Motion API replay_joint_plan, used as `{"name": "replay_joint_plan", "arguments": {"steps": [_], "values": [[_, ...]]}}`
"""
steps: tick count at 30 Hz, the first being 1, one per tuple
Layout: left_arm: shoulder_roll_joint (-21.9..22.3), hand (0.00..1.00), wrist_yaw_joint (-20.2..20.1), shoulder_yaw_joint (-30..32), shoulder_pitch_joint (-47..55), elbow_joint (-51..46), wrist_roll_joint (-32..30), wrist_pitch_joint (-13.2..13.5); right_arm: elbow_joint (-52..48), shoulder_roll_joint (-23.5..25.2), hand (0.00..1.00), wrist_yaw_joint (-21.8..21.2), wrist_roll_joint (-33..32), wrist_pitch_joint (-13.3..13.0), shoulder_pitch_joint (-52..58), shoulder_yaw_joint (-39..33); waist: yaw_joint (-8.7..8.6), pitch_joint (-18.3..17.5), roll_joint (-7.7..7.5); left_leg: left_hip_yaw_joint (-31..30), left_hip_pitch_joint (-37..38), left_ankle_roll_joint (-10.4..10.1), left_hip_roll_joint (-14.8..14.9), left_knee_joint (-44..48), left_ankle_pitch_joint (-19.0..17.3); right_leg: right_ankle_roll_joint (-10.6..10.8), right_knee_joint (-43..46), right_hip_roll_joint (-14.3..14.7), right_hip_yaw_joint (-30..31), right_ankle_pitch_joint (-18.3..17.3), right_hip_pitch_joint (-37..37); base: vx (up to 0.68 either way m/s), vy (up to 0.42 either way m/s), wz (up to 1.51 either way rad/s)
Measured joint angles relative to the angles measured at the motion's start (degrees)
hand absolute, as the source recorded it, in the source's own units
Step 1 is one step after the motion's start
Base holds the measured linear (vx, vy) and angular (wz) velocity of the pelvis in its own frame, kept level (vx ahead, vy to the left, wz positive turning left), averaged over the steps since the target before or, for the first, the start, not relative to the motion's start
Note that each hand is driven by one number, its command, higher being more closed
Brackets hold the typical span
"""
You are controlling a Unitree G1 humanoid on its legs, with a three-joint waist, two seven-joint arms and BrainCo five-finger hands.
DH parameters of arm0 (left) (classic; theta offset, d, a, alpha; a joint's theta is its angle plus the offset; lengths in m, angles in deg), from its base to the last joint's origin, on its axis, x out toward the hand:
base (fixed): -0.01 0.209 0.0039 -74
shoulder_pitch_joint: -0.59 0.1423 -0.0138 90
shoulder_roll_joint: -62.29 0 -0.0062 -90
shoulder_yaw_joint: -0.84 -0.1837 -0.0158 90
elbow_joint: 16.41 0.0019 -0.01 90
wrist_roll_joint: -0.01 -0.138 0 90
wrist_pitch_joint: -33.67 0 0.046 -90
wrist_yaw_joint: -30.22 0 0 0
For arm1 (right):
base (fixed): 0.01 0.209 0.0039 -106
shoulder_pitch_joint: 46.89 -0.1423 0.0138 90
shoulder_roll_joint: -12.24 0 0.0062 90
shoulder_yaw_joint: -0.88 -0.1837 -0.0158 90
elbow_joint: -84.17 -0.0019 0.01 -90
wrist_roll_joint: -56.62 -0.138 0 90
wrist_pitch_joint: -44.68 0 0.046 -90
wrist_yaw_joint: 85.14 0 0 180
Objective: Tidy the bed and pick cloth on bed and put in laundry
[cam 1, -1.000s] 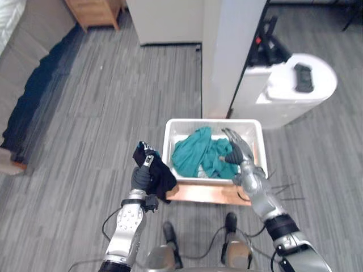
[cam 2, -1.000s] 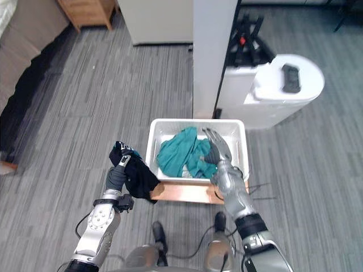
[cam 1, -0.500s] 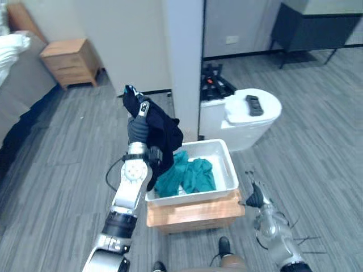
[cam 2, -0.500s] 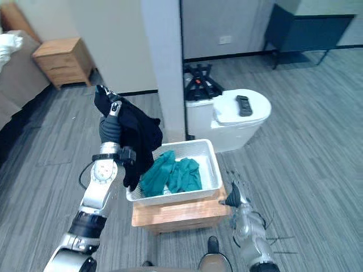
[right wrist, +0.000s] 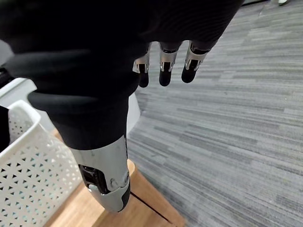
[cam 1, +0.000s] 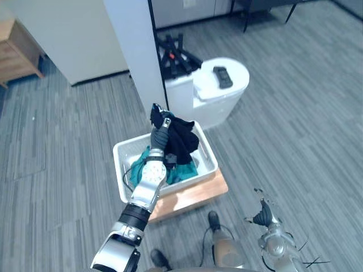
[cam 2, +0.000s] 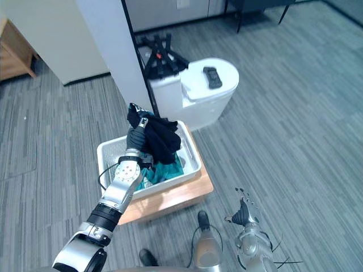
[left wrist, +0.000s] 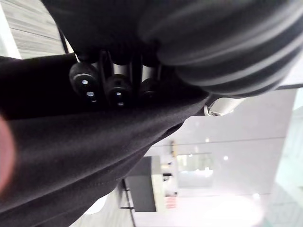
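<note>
My left hand [cam 1: 161,134] is raised over the white laundry basket [cam 1: 119,170], shut on a black cloth [cam 1: 181,140] that hangs down into the basket's far right corner. In the left wrist view its fingers [left wrist: 105,86] are curled into the black cloth [left wrist: 71,142]. A teal cloth [cam 1: 138,169] lies inside the basket. The basket stands on a low wooden stand [cam 1: 195,194]. My right hand [cam 2: 245,215] hangs low at the bottom right, away from the basket, with its fingers [right wrist: 163,66] straight and holding nothing.
A white round unit [cam 1: 218,93] with a black remote [cam 1: 222,76] on top stands just behind the basket. A white pillar [cam 1: 133,51] and a black folded stand [cam 1: 177,52] are behind it. A wooden nightstand [cam 1: 14,54] is far left. Grey plank floor [cam 1: 295,141] lies open to the right.
The camera has swung. My left hand carried the black cloth from left of the basket, up, then over the basket. My right hand left the teal cloth and dropped low to the right.
</note>
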Motion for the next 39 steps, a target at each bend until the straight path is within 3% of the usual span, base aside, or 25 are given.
{"name": "replay_joint_plan", "arguments": {"steps": [1,6,14,18,23,31,39], "values": [[0.08,0.0,0.0,0.05,-0.01,0.74,0.0,-0.25,0.41,0.25,0.0,0.18,0.0,0.26,-0.53,0.06,0.06,0.1,-0.04,-0.06,-0.51,0.09,0.02,0.01,0.06,-0.01,-0.04,0.0,0.01,0.05,-0.38,0.04,0.012,0.12],[0.62,0.0,0.15,0.72,-0.11,1.56,-0.28,-0.82,3.63,0.66,0.0,1.7,-0.05,0.96,-3.19,0.11,1.72,1.52,0.3,-0.45,-0.96,0.29,0.21,0.31,0.25,0.06,-0.06,0.07,-0.13,0.29,-0.52,0.07,0.009,0.03],[0.04,0.0,2.4,6.79,0.29,2.17,-1.24,-1.41,7.91,1.74,0.0,1.57,-3.63,0.82,-0.93,-0.11,2.17,1.53,0.38,-4.09,2.26,0.34,0.94,0.44,0.18,0.72,-0.03,0.11,-3.79,-0.16,5.37,0.04,-0.002,0.27],[-2.74,0.0,2.86,10.05,4.41,0.21,-1.21,-1.39,10.7,1.83,0.0,1.0,-5.74,0.58,2.13,-2.63,3.03,1.28,0.77,-6.41,4.59,0.3,1.25,0.35,0.12,-0.04,0.77,0.15,-6.5,-3.83,9.54,-0.03,-0.038,0.34],[-5.04,0.0,2.57,13.08,11.92,-2.16,-1.19,-1.31,15.9,1.8,0.0,-0.77,-8.72,0.83,3.4,-7.81,3.43,-1.12,1.75,-8.28,5.94,0.12,1.33,0.02,-0.01,-0.14,1.96,0.21,-8.89,-5.94,11.65,-0.01,-0.023,0.21],[-4.47,0.0,-1.26,13.9,22.84,-2.02,-1.08,-1.13,24.88,3.71,0.0,-2.3,-13.83,0.97,3.33,-13.43,6.24,-4.88,0.76,-11.35,6.92,0.16,1.36,0.01,0.01,-0.07,1.74,-0.05,-11.96,-6.77,14.87,0.03,-0.006,0.2],[-0.21,0.0,-3.97,26.35,31.91,18.29,0.03,-2.94,32.43,6.31,0.0,-2.52,-19.4,2.1,1.22,-20.37,9.0,-6.68,-0.12,-11.77,8.54,0.04,1.4,-0.03,-0.34,-0.42,0.88,0.01,-12.64,-7.25,17.21,0.01,-0.001,0.04]]}}
